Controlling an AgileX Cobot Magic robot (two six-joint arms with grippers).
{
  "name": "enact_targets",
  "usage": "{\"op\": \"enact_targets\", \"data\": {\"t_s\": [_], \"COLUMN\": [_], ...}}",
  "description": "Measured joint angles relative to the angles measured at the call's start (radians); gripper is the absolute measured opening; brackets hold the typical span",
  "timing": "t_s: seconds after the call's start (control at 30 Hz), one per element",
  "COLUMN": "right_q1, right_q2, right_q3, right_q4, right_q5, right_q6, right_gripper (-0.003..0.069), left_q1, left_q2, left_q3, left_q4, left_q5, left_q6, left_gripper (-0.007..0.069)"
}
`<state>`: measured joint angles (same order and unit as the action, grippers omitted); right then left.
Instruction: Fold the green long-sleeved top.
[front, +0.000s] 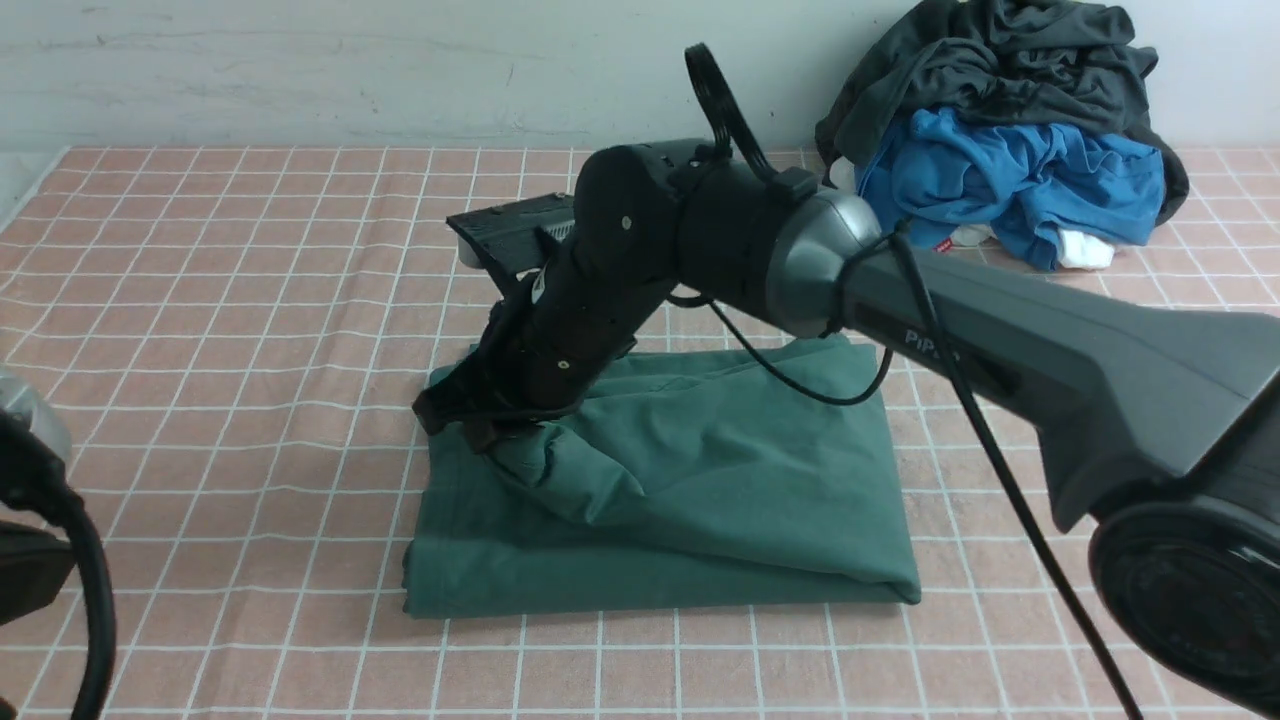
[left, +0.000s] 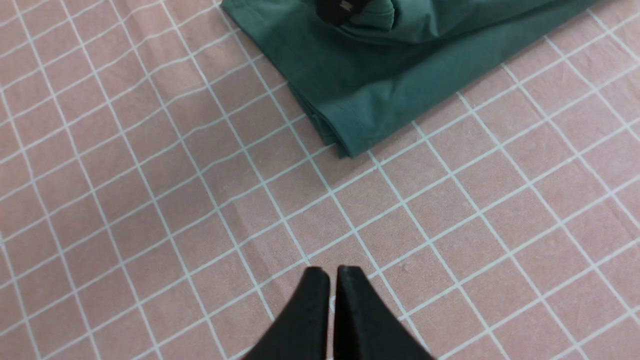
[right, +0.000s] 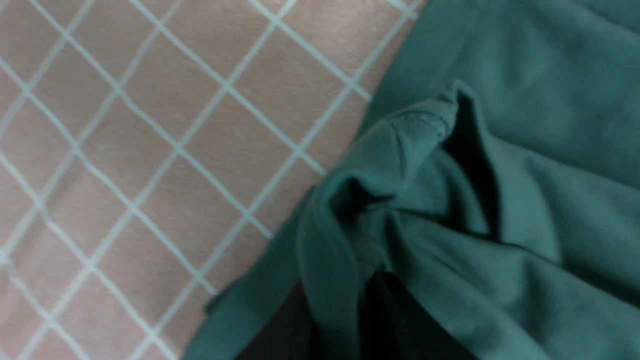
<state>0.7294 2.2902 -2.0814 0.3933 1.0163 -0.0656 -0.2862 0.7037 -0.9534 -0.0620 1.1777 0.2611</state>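
The green long-sleeved top (front: 700, 480) lies folded into a rough rectangle in the middle of the worktop (front: 200, 300), which is covered in pink cloth gridded with white lines. The right arm (front: 1050, 370) reaches across the top to its far left corner. There the right gripper (front: 468, 425) sits low on a bunched ridge of fabric. In the right wrist view that ridge runs between the dark fingers (right: 395, 320), but I cannot tell whether they pinch it or merely stand around it.

The arm's grey link carries pale lettering (front: 925, 340), readable only as "PiP" before a cable crosses it.

The left gripper (left: 332, 300) hovers over bare cloth near the top's near left corner, its fingers pressed together.

At the worktop's far right corner a dark grey garment (front: 1000, 60) is heaped over a blue garment (front: 1010, 180). A small red tag (front: 940, 243) on the blue one is too small to read.
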Motion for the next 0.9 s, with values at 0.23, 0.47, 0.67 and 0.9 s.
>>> {"op": "enact_targets", "data": {"t_s": [0.23, 0.47, 0.67, 0.9], "right_q1": [0.002, 0.002, 0.002, 0.002], "right_q2": [-0.057, -0.121, -0.280, -0.618], "right_q3": [-0.118, -0.056, 0.126, 0.386], "right_q4": [0.050, -0.277, -0.293, -0.282], "right_q5": [0.200, 0.225, 0.231, 0.147], "right_q6": [-0.102, 0.005, -0.017, -0.042], "right_gripper": [0.0419, 0.0441, 0.0397, 0.0324], "left_q1": [0.000, 0.000, 0.000, 0.000], "left_q2": [-0.098, -0.302, -0.560, -0.711], "left_q3": [0.035, 0.128, 0.271, 0.377], "left_q4": [-0.006, 0.018, 0.092, 0.106], "left_q5": [0.000, 0.001, -0.014, -0.091], "left_q6": [0.000, -0.106, -0.231, -0.246], "left_gripper": [0.0006, 0.0006, 0.0006, 0.0006]}}
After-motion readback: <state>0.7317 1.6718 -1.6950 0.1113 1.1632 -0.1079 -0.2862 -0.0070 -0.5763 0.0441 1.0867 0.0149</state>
